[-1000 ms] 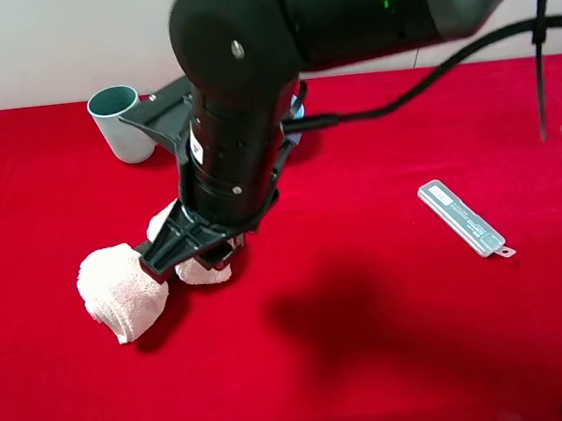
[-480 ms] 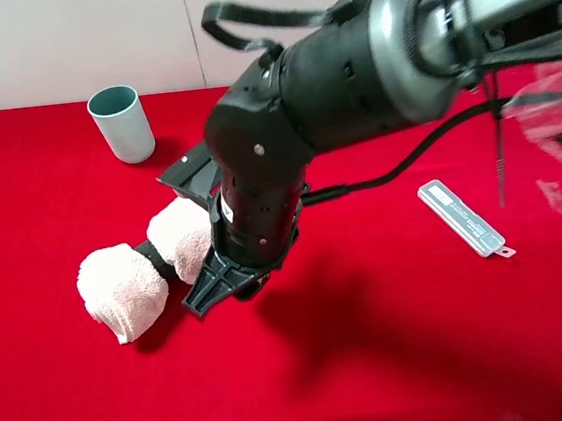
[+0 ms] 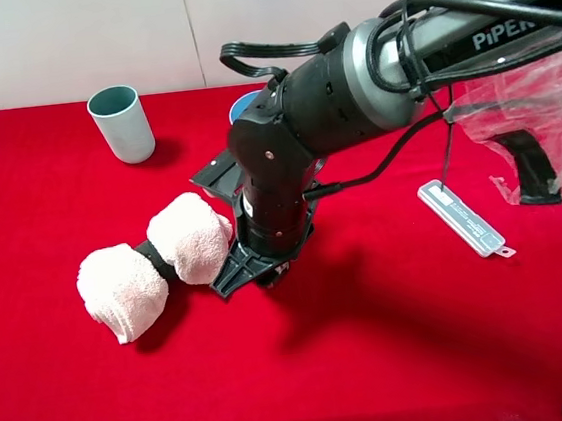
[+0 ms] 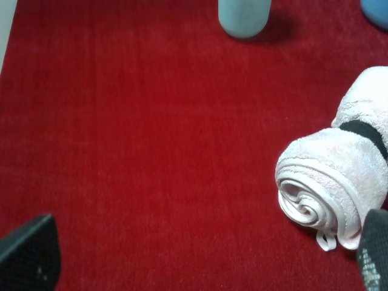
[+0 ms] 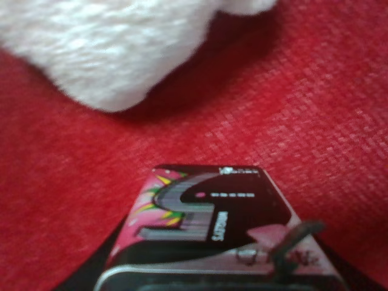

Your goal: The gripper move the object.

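Observation:
My right gripper [image 3: 251,274], a black claw on the bulky black arm [image 3: 296,159], reaches across the middle and is down at the red cloth just right of the pink towel rolls. In the right wrist view it is shut on the object [image 5: 209,233], a small dark tin with red-pink patterned sides, held low over the cloth. The tin is hidden under the claw in the exterior view. My left gripper [image 4: 200,260] is open and empty, with its fingertips [image 4: 27,257] at the frame's edges, above bare red cloth beside a towel roll [image 4: 330,179].
Two pink towel rolls [image 3: 118,288] [image 3: 191,238] lie left of the right gripper. A grey-blue cup [image 3: 121,124] stands at the back left. A long clear plastic case [image 3: 466,218] lies at the right. A blue item [image 3: 245,104] shows behind the arm, and a plastic bag [image 3: 534,134] hangs far right.
My right arm has moved to the right and nearer the front, off the towel rolls, uncovering the second roll. The towel rolls, cup and case have stayed in place.

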`<state>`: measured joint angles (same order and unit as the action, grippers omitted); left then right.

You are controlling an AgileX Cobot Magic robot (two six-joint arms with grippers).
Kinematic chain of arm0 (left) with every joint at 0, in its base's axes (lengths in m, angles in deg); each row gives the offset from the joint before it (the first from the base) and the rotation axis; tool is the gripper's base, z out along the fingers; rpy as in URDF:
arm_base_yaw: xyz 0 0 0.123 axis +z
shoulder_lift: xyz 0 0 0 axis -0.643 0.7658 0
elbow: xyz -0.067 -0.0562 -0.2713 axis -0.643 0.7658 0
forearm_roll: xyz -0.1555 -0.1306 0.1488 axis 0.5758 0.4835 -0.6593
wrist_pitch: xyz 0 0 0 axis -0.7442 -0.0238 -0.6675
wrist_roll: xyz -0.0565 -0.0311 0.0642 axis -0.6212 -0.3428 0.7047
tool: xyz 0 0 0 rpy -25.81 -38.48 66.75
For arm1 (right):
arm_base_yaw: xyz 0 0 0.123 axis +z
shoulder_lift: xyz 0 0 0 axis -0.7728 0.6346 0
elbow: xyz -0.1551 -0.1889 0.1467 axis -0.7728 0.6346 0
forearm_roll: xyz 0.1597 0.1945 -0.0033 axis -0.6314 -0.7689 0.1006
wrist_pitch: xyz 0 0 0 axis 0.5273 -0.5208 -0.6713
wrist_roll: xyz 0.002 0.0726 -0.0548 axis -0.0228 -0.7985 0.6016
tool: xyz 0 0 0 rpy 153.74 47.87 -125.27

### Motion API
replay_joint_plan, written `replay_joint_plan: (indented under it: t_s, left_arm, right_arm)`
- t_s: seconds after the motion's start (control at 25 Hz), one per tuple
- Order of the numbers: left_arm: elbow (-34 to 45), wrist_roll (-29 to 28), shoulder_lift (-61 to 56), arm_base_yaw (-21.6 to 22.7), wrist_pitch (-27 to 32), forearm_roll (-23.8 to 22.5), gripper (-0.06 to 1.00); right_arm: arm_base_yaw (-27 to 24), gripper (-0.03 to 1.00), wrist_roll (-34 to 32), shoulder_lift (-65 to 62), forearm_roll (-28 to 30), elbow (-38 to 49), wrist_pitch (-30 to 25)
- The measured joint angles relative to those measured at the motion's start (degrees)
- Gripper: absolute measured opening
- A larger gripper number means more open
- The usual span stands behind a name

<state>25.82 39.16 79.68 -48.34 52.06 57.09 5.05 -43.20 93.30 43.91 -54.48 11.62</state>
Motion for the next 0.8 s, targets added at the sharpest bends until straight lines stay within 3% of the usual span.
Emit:
replay_joint_plan:
  t_s: [0.8]
  left_arm:
    - [0.0,0.0,0.0,0.0,0.0,0.0,0.97]
  right_arm:
    - [-0.6,0.35,0.3,0.5,-1.5,0.0,0.2]
